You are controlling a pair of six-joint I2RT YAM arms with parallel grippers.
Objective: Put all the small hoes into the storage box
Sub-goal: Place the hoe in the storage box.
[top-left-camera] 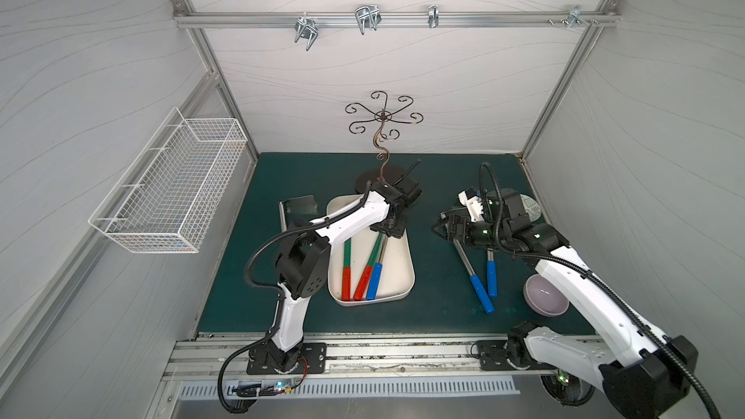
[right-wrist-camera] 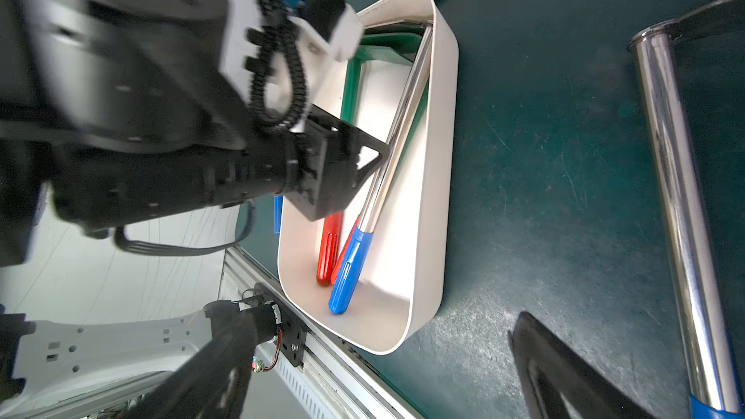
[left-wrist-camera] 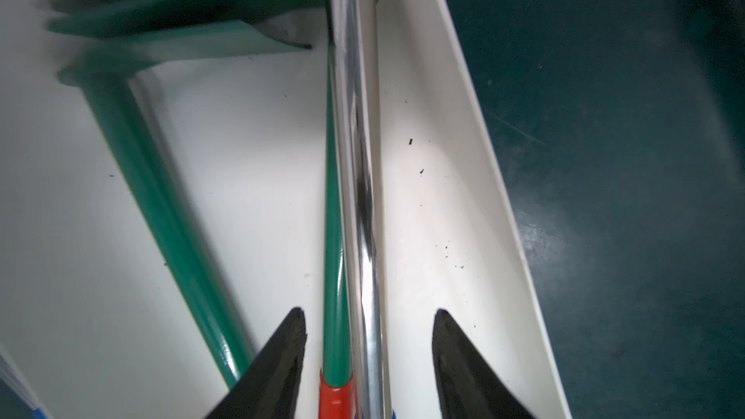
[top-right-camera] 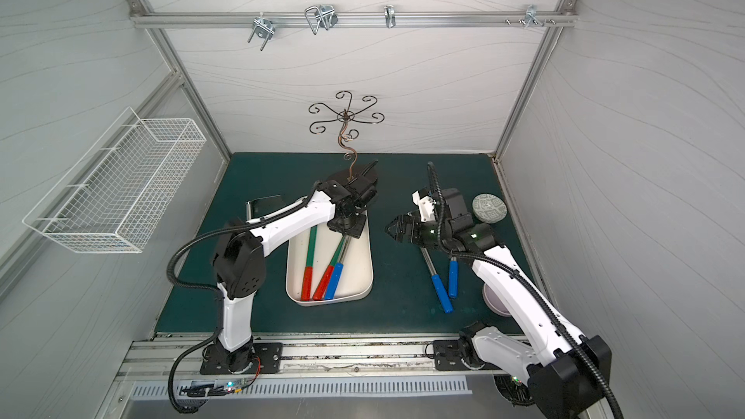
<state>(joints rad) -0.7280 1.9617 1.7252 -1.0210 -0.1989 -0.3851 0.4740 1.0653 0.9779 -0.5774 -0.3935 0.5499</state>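
Observation:
The storage box point(top-left-camera: 397, 268) is a cream tray on the green mat, seen in both top views point(top-right-camera: 358, 268). Inside lie two green-shafted, red-handled hoes point(top-left-camera: 347, 268) and a small hoe with a chrome shaft point(left-wrist-camera: 363, 195) and a blue handle point(top-left-camera: 374, 280). My left gripper point(top-left-camera: 385, 233) hangs over the tray's far half. It is open, its fingertips point(left-wrist-camera: 298, 316) clear on either side of the chrome and green shafts. My right gripper point(top-left-camera: 436, 229) is open above the mat to the right of the tray, holding nothing.
Two more blue-handled chrome hoes point(top-left-camera: 473, 276) lie on the mat under the right arm. A lilac bowl point(top-left-camera: 542, 292) and a patterned disc point(top-right-camera: 488, 207) are at the right. A curled hook stand point(top-left-camera: 381, 122) is behind the tray, a dark-bladed tool point(top-left-camera: 296, 205) to its left, and a wire basket point(top-left-camera: 169, 191) on the left wall.

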